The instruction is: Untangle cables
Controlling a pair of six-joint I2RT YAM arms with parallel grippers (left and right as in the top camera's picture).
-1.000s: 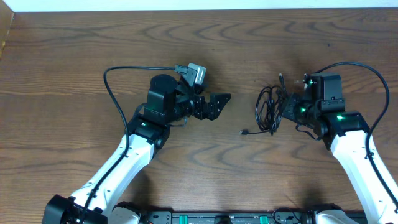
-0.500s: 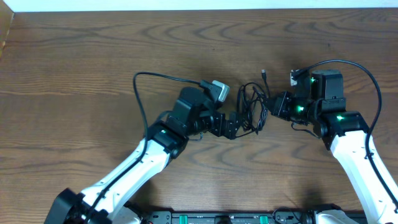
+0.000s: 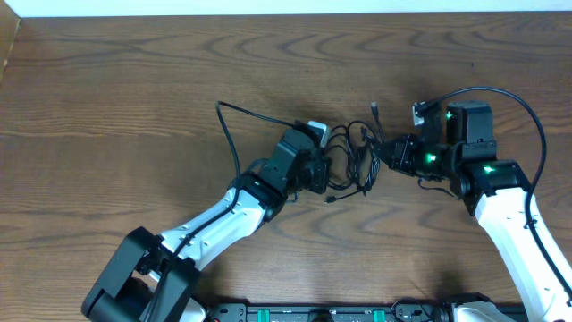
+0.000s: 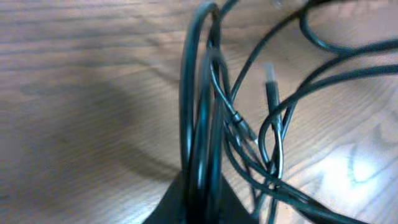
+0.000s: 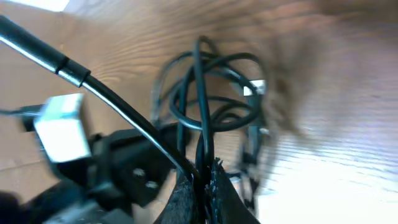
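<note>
Tightening is the risk here. The left end effector point(image 3: 327, 174) is clamped on one side of the cables point(image 3: 357, 161) and the right end effector point(image 3: 388, 152) is pinched shut on the other. If both hold the same strands, pulling apart would likely cinch the knot or slip a cord free. The bundle hangs above the table between them. Count: one tangle, its strands too interlaced to number, two loose plug ends point(image 3: 375, 108), two end effectors.

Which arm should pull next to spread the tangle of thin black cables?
Left, probably. The left hand is shut on the tangle of thin black cables with a wide stretch of brown wooden table on its side to draw back over; the right hand, also shut on it, can anchor.
</note>
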